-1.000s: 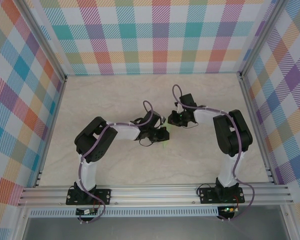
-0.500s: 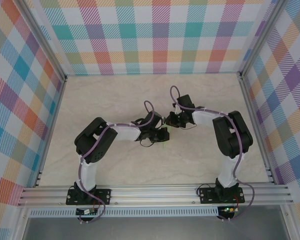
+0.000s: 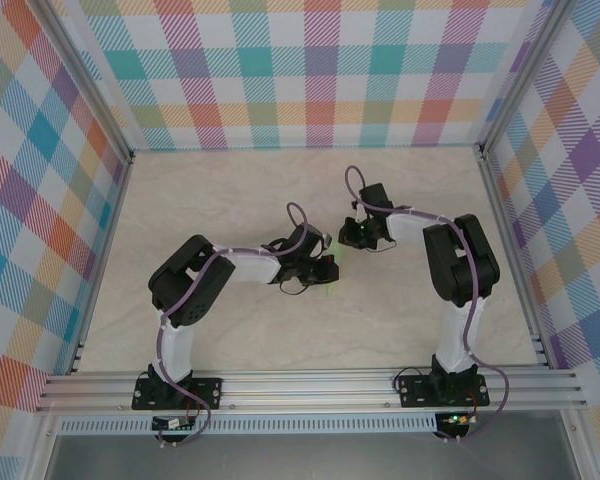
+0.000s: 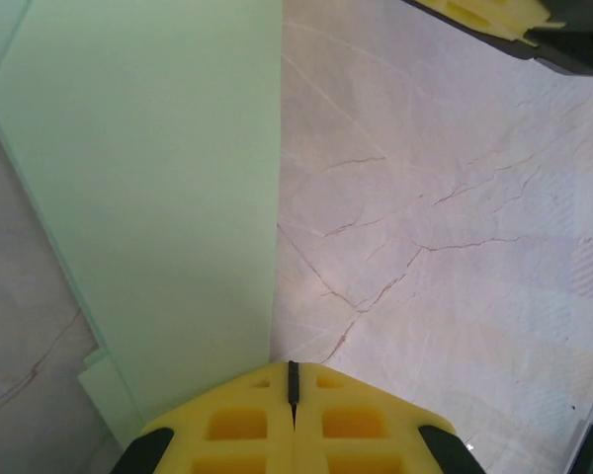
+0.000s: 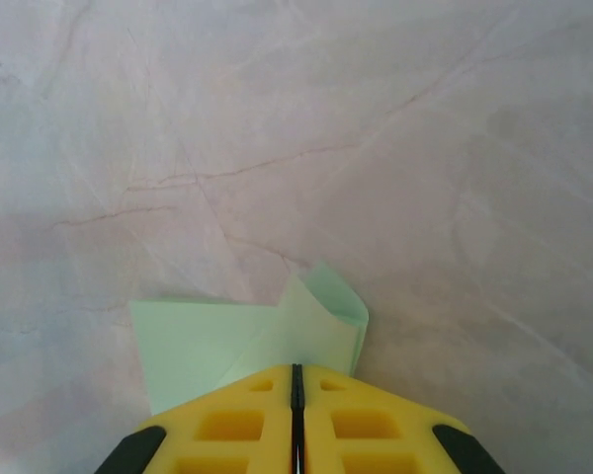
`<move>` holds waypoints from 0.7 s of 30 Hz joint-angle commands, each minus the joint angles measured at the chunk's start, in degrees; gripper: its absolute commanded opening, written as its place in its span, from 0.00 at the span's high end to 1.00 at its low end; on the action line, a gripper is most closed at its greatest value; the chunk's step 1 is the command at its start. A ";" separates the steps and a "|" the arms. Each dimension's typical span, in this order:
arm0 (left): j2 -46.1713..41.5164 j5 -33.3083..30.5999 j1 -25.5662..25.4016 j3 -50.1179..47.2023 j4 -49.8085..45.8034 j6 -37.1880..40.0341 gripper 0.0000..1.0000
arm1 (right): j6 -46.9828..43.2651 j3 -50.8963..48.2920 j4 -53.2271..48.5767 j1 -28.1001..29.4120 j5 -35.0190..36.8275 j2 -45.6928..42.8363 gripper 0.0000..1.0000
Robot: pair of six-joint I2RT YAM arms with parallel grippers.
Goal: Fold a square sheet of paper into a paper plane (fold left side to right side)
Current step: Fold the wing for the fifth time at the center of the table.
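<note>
Left and right jaws closed at the folded square sheet of paper (image 4: 158,197), perhaps pinching it.

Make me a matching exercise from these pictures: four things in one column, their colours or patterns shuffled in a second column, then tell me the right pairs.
Column one:
1. sheet of paper
2. left end effector fingers
3. table
4. enclosure walls

Column two:
A. multicoloured plaid
B. pale green
C. yellow
D. beige with marble veins

Pairs: 1-B, 2-C, 3-D, 4-A
</note>
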 commanded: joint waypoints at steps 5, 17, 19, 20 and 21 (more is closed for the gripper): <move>2.62 -1.68 -1.16 -4.09 -5.27 -0.83 0.98 | -2.46 4.62 -1.82 -2.12 1.33 3.99 0.90; 3.14 -1.68 -1.05 -4.86 -4.41 -1.10 0.98 | -2.25 10.10 -3.40 -4.53 0.13 7.35 0.89; 3.10 -1.47 -1.06 -4.91 -4.18 -1.33 0.98 | -2.24 11.33 -3.98 -4.80 0.11 8.33 0.89; 3.10 -1.26 -1.07 -4.86 -3.95 -1.48 0.98 | -2.38 12.23 -4.43 -4.93 0.22 8.86 0.89; 2.92 -0.90 -1.09 -4.90 -3.68 -1.50 0.98 | -2.54 12.85 -4.77 -5.08 0.22 9.18 0.89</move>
